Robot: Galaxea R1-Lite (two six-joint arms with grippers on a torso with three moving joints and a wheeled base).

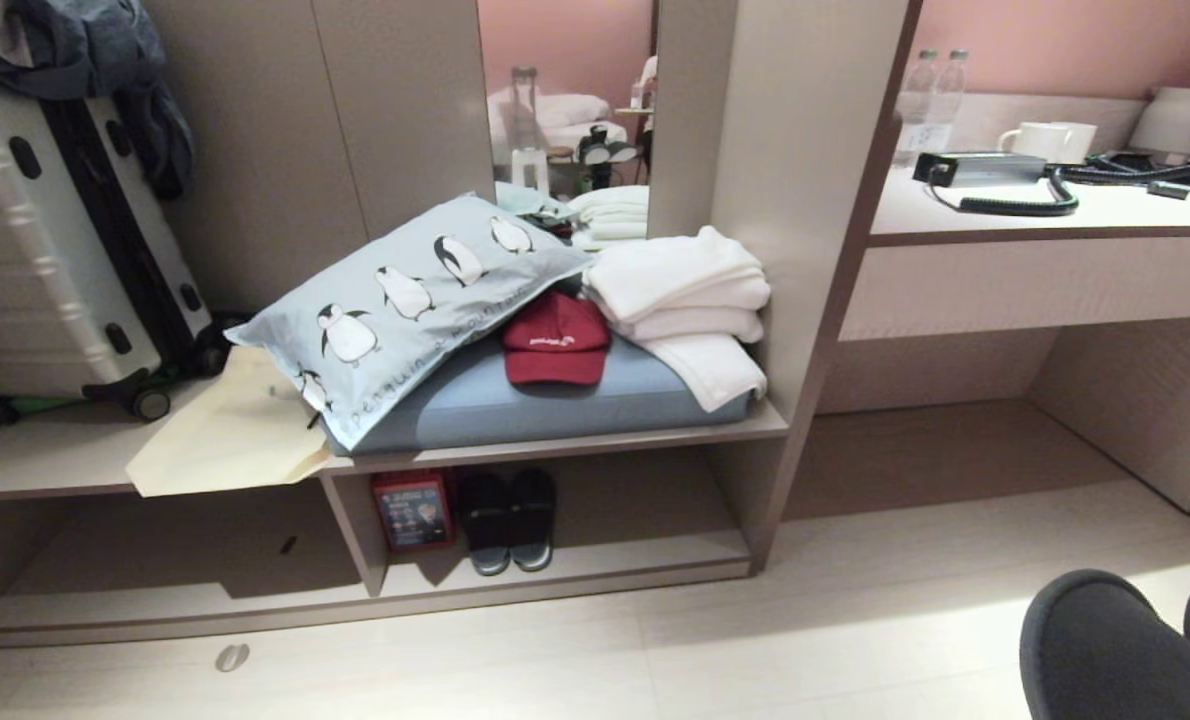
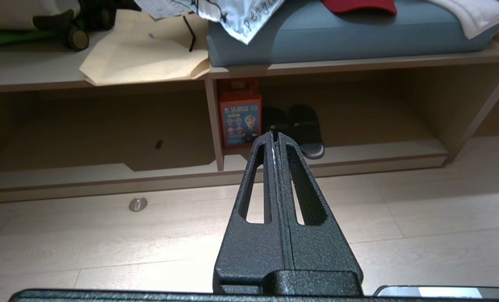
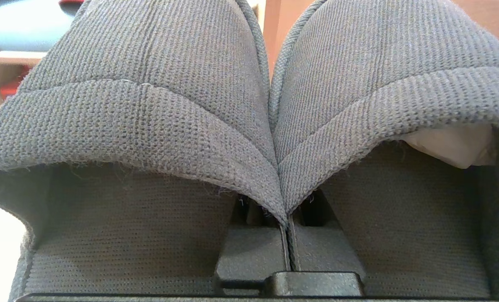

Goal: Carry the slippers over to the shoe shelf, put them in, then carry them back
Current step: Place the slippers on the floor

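**Right wrist view: both slippers pinched together, shelf not reached yet**

Right wrist view is basically wall-to-wall dark grey knit slippers. The right gripper has its two black fingers pressed nearly flat together, clamping the inner edges of both straps where they meet. My read is that's why the pair sits side by side, toes pointing away from the claw: one pinch on the touching edges carries both at once. A bit of white paper stuffing shows inside one of them. In the head view the rounded toes poke in at the lower right corner, so the pair hangs out ahead of the claw, above the pale floor.

The left gripper is empty, its black slotted fingers closed tip to tip, pointing steeply down in front of the low grey-brown wood shoe shelf. Straight past its tip, in the cubby beyond the upright divider, sit a red printed box and a black pair of slides, one of them half hidden behind the fingers.

Both arms look tucked low, carry posture, nothing reaching. Slippers are well apart from the shelf, so I'd say it's the carrying leg.
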